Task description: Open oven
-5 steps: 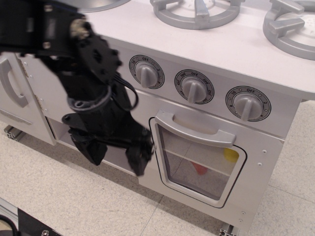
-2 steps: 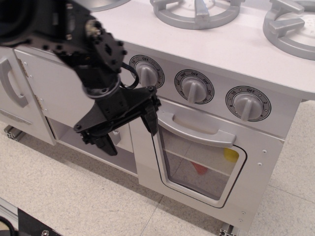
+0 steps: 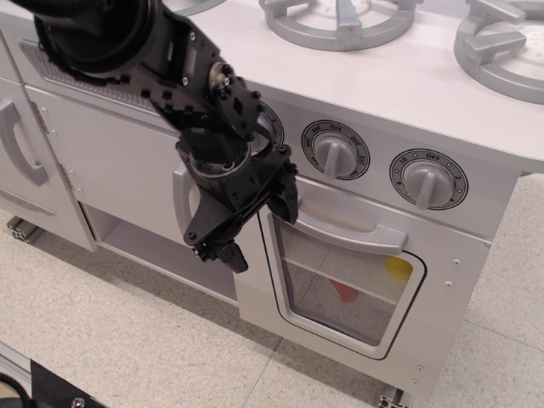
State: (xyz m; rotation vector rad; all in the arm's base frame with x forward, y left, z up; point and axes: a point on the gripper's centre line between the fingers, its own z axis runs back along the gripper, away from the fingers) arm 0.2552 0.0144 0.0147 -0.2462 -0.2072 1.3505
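Observation:
The oven (image 3: 442, 280) is the white compartment at the centre right. Its door has a clear rounded window (image 3: 340, 289) and a wide grey bar handle (image 3: 353, 234), and it stands closed. My black gripper (image 3: 257, 228) is open and empty, right at the left end of the handle. One finger (image 3: 286, 201) sits by the handle's left end and the other (image 3: 231, 255) hangs lower left in front of the door's left edge. I cannot tell whether a finger touches the handle. A yellow and a red thing show behind the window.
Two knobs (image 3: 337, 153) show above the oven; my arm covers a third. Grey burners (image 3: 340, 17) sit on the top. Plain cupboard doors with vertical handles (image 3: 21, 144) stand at the left, over an open shelf (image 3: 144, 246). Tiled floor (image 3: 153, 348) lies below.
My gripper has moved right and down from in front of the cupboard to the left end of the oven handle, turning as it went. The oven door has not moved.

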